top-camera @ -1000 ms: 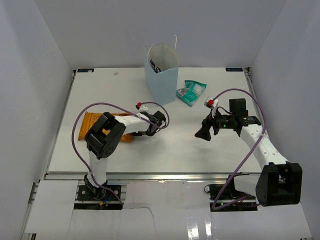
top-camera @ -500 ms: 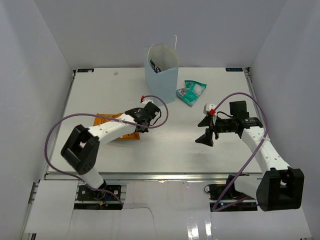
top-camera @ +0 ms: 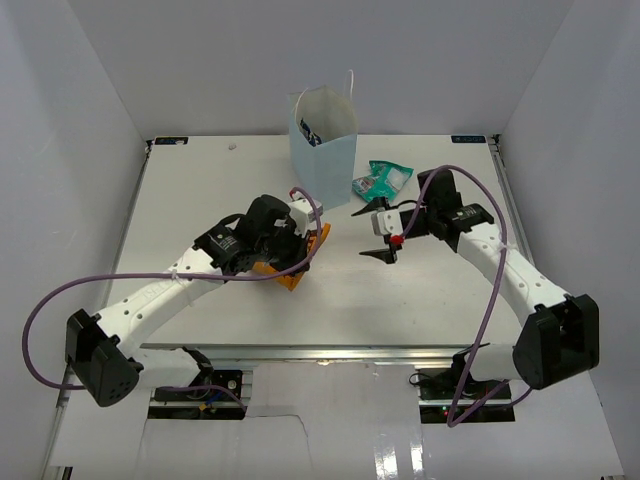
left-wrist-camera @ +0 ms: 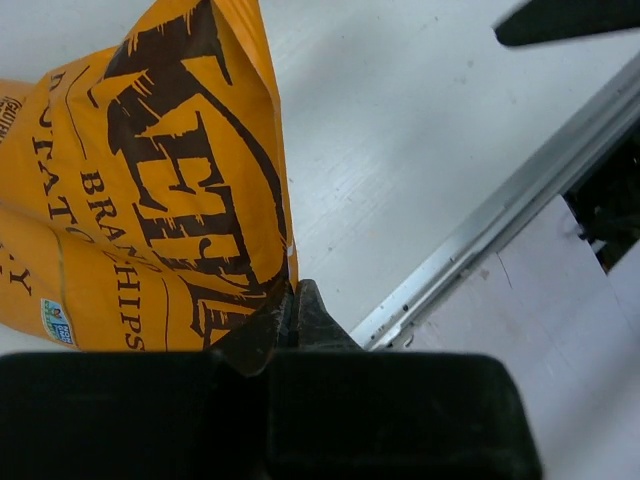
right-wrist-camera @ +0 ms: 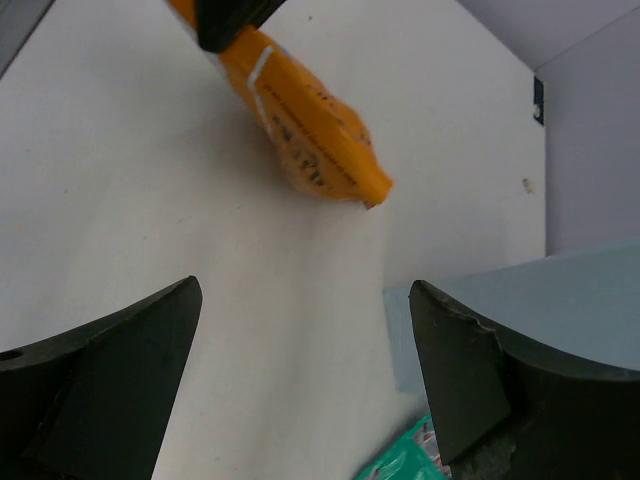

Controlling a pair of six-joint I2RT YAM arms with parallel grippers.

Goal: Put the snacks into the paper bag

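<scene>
My left gripper [top-camera: 303,248] is shut on the edge of the large orange chip bag [top-camera: 291,274], which hangs off the table just left of centre. The left wrist view shows the jaws pinched on the chip bag [left-wrist-camera: 150,200] at its lower corner [left-wrist-camera: 290,300]. The pale blue paper bag [top-camera: 323,145] stands upright at the back, with a dark blue packet [top-camera: 310,130] inside. A teal pouch [top-camera: 385,183] lies to its right. My right gripper [top-camera: 368,235] hovers open and empty between the chip bag and the pouch; it frames bare table [right-wrist-camera: 300,300], the paper bag [right-wrist-camera: 520,310] and the pouch [right-wrist-camera: 405,460].
White walls close in the table on three sides. A metal rail [left-wrist-camera: 490,230] runs along the near edge. Purple cables loop from both arms, the left one [top-camera: 40,320] sagging near the left edge.
My left gripper shut on the orange chip bag, lifted it and carried it right toward the centre. My right arm swung left and back toward the paper bag and pouch.
</scene>
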